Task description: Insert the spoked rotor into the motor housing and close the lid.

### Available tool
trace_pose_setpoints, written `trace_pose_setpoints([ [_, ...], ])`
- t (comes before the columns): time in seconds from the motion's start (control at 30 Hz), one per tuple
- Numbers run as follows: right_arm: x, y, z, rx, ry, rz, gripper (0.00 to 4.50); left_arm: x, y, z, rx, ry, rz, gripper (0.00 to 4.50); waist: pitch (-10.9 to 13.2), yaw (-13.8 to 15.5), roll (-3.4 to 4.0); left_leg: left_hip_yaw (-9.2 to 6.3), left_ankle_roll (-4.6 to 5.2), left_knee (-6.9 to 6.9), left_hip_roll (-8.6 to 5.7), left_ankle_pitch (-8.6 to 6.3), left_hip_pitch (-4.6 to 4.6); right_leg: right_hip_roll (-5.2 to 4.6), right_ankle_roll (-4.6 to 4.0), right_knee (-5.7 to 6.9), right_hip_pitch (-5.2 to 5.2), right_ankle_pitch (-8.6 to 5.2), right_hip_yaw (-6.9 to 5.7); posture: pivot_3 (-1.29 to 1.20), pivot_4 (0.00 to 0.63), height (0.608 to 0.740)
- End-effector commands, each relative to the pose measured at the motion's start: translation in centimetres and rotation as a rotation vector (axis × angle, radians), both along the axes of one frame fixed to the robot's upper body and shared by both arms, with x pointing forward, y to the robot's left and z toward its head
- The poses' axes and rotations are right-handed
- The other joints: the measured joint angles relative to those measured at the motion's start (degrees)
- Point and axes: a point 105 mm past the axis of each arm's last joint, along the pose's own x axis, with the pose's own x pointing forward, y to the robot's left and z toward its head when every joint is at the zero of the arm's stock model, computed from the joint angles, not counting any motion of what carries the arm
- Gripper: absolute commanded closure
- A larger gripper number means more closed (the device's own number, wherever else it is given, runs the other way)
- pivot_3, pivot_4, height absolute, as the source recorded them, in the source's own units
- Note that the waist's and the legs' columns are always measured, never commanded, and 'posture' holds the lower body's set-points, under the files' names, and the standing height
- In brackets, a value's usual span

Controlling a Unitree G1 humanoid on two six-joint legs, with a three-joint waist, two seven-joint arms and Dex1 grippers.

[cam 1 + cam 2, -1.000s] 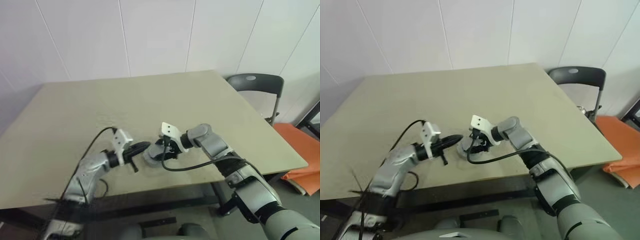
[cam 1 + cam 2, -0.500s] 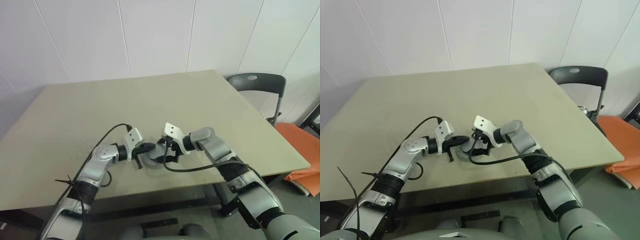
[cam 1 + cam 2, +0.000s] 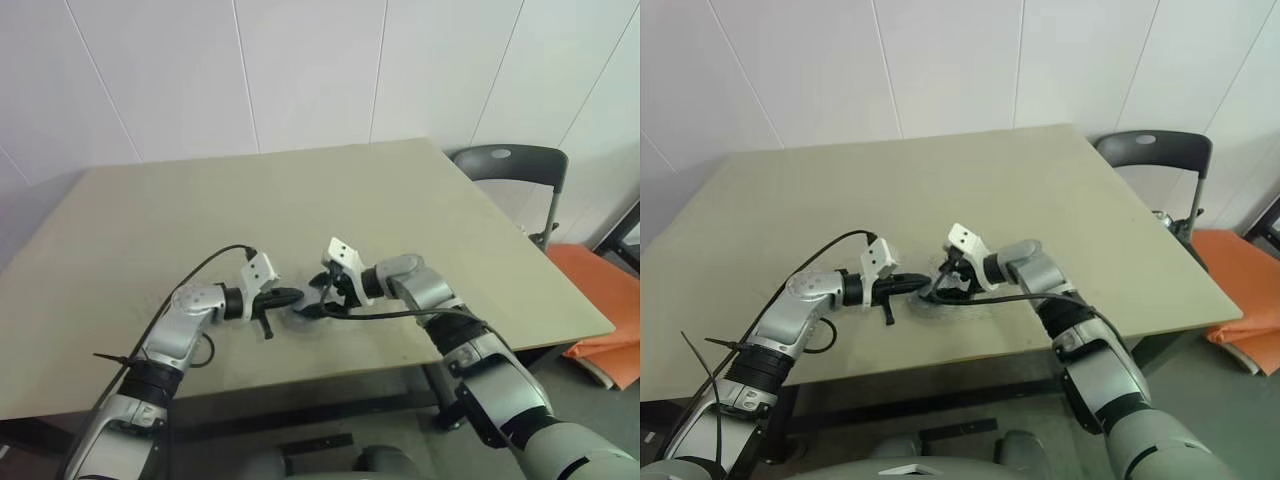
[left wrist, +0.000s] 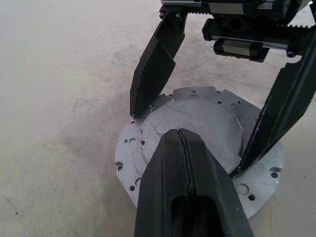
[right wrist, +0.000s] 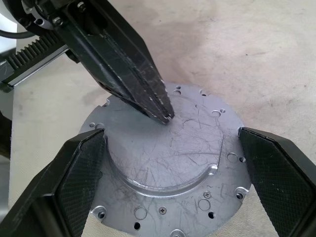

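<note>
The lid (image 5: 163, 153), a round light-grey metal disc with its plain scratched face up and small holes round the flange, lies flat on the tan table (image 3: 300, 200). My right gripper (image 5: 170, 136) is open, one black finger (image 4: 154, 64) on each side of the lid's rim. My left gripper (image 4: 180, 134) is shut, with its closed tip at the lid's top face near the middle; I cannot tell whether it touches. In the head views both grippers meet at the lid (image 3: 310, 312) near the table's front edge. The spoked rotor and the motor housing are hidden.
A dark folding chair (image 3: 510, 165) stands past the table's right back corner, and an orange object (image 3: 600, 310) lies on the floor to the right. Black cables (image 3: 200, 275) loop from both wrists over the table. A white wall runs behind.
The right gripper's fingers have spread a little wider around the lid and its wrist has rolled. The left gripper's shut tip has tilted down toward the lid. The camera has barely shifted.
</note>
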Motion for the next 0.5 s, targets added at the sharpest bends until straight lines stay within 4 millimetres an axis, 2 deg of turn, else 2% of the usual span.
trace_pose_setpoints([
  [0.03,1.6,-2.3,0.7,-0.012,-0.021,-0.095,0.01,-1.8,0.9,-3.9,0.082,0.169,-0.008,4.50,0.08,0.01,0.01,0.00,0.00,0.00,0.00,0.00,-0.02,-0.05,0.00,-0.05,0.00,0.00,0.01,0.00,0.000,0.740],
  [0.2,0.8,-2.3,0.8,-0.019,-0.018,-0.024,0.01,-1.7,1.0,-3.8,0.082,0.164,-0.008,4.50,0.11,0.31,-0.04,0.22,0.01,0.02,-0.10,0.01,-0.05,-0.38,0.02,-0.04,-0.01,0.02,0.05,0.00,0.000,0.740],
  [0.4,-2.4,-1.8,1.9,0.050,0.047,0.180,0.01,-1.5,1.1,-3.6,0.083,0.155,-0.006,4.50,0.26,0.62,-0.29,0.21,-0.06,-0.06,-0.35,-0.05,-0.19,-0.37,0.16,0.09,-0.06,0.10,0.04,0.00,0.000,0.740],
  [0.5,-2.7,-2.2,1.9,0.034,0.040,0.211,0.01,-1.3,1.3,-3.5,0.083,0.150,-0.001,4.50,0.28,0.33,-0.29,0.26,-0.12,-0.12,-0.32,-0.22,-0.22,-0.24,0.21,0.09,-0.06,0.08,0.06,0.00,0.000,0.740],
])
